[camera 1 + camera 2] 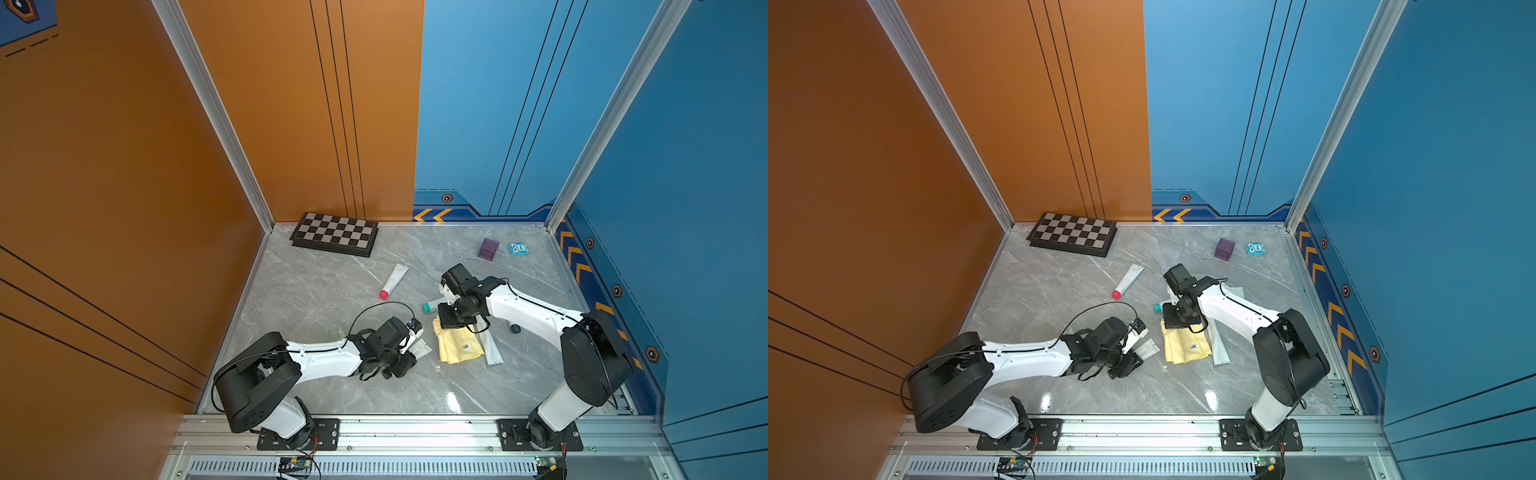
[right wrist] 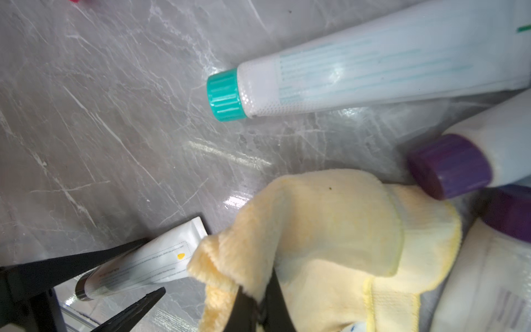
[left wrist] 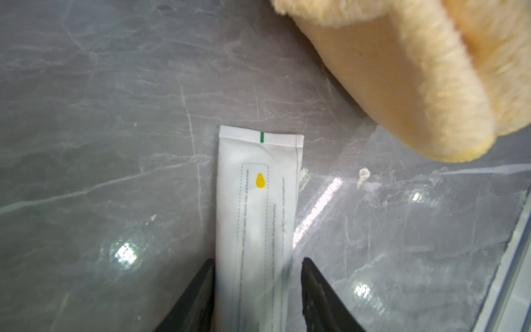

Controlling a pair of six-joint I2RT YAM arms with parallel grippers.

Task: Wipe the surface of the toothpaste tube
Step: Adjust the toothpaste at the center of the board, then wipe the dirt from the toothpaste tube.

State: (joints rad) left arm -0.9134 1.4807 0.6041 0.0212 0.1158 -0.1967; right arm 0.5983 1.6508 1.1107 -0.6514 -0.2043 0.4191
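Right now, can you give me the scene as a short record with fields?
Left gripper: open, one jaw on each side of the white tube
Right gripper: shut on the yellow cloth
White tube: lies flat on the table
Yellow cloth: near the tube's flat end, not on it
Other tubes: teal-capped tube and red-capped tube, lying apart
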